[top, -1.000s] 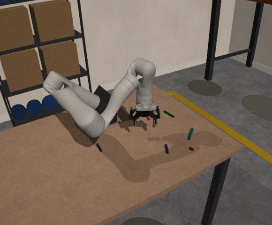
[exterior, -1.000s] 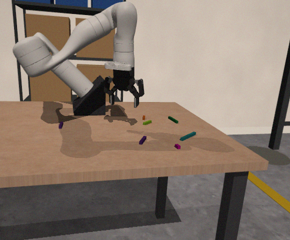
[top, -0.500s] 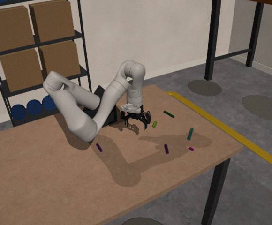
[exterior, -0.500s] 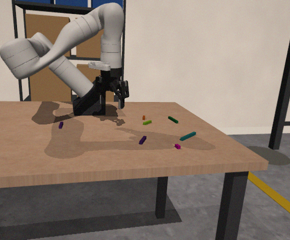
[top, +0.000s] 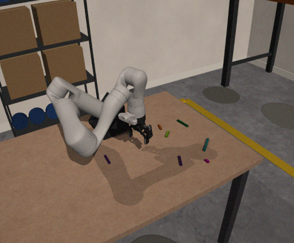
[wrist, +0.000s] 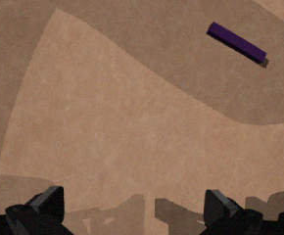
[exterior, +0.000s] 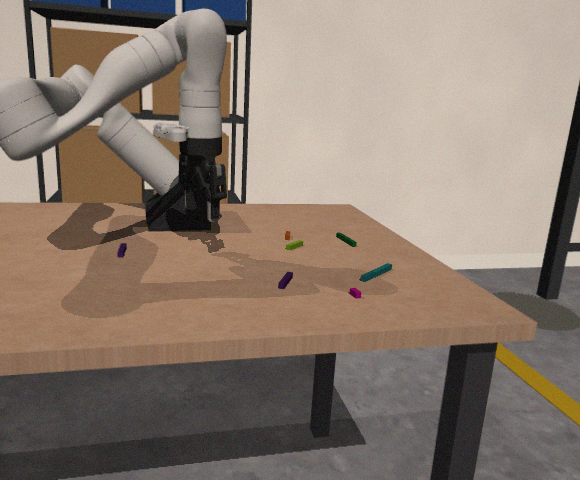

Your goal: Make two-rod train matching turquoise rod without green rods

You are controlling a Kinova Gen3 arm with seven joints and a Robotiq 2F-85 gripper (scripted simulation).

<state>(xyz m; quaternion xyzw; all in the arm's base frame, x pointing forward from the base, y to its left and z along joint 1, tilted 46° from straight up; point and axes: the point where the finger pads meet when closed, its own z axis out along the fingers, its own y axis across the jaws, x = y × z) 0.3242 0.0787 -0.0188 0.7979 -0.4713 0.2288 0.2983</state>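
No train has been formed; all seven rods are lying apart on the table (top: 50, 198) (exterior: 202, 333) (wrist: 108, 127). The gripper (top: 138, 138) (exterior: 200, 209) (wrist: 134, 205) is released, its fingers wide apart with nothing between them, and is held above the surface near the arm's base.

An orange rod (top: 159, 127) (exterior: 287, 235) and one purple rod are judged to be required, four and six making ten. The outlying purple rod (top: 107, 159) (exterior: 121, 250) (wrist: 236, 42) is well apart from the others; the second purple rod (top: 180, 160) (exterior: 285, 280) lies nearer the magenta rod (top: 206, 160) (exterior: 355, 292). The turquoise rod (top: 205, 144) (exterior: 376, 272) serves as the measure only.

The main hazard is seen at the orange rod: the lime rod (top: 167, 134) (exterior: 294, 244) lies close by, and could be knocked by an open finger if the descent is made askew. If the train is built there, the required clearance could also be lost. The green rod (top: 182, 123) (exterior: 346, 239) is excluded, and its pairing with magenta—though correct in length—would be a fault.

A purple rod gripped off-centre or askew could be swung out of line. At the join, too hard a push could displace the partner; an early release could leave a gap.
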